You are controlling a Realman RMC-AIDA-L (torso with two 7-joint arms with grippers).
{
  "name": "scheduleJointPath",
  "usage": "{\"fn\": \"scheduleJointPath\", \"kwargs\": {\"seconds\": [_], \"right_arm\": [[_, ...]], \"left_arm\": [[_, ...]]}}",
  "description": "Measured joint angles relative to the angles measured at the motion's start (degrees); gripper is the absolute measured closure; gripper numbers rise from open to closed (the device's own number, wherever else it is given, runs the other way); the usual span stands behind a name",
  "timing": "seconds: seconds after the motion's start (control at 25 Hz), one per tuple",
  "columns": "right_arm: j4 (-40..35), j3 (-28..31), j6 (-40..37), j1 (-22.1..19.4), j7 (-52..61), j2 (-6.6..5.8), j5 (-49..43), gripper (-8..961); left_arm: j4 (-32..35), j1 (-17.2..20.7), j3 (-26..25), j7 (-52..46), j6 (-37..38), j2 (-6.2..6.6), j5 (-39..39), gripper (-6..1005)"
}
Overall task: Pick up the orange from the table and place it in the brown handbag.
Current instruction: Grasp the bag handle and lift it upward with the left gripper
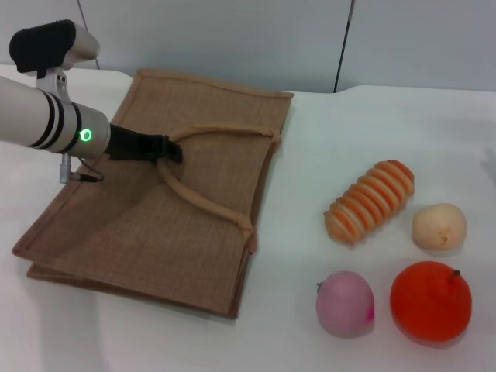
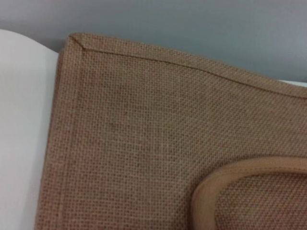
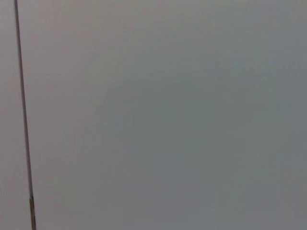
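Note:
The orange [image 1: 430, 301] is a bright red-orange round fruit with a small dark stem, lying on the white table [image 1: 310, 155] at the front right. The brown handbag [image 1: 163, 194] lies flat on the table's left half, its lighter handles [image 1: 209, 203] looped on top. It fills the left wrist view [image 2: 158, 134], with one handle [image 2: 230, 182] showing there. My left gripper [image 1: 172, 149] is low over the bag, at the bend of the handle loop. The right gripper is out of view; its wrist view shows only a grey wall.
Near the orange lie a pink round fruit [image 1: 345, 304], a pale peach ball [image 1: 439, 226] and an orange-and-white ribbed toy [image 1: 370, 201]. A grey wall runs behind the table.

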Motion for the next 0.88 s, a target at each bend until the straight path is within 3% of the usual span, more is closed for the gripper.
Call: {"fn": "scheduleJointPath", "kwargs": {"seconds": [0.64,0.88], "right_arm": [[0.0,0.0,1.2,0.1,0.0,0.06,0.0,74],[-0.1,-0.1,1.2,-0.3,0.0,0.08,0.0,74]], "left_arm": [[0.3,-0.1,-0.1,0.5,-0.1,-0.17,0.0,786],[0.9,1.5,-0.8,6.2,-1.3,-0.34,-7.8,847]]}}
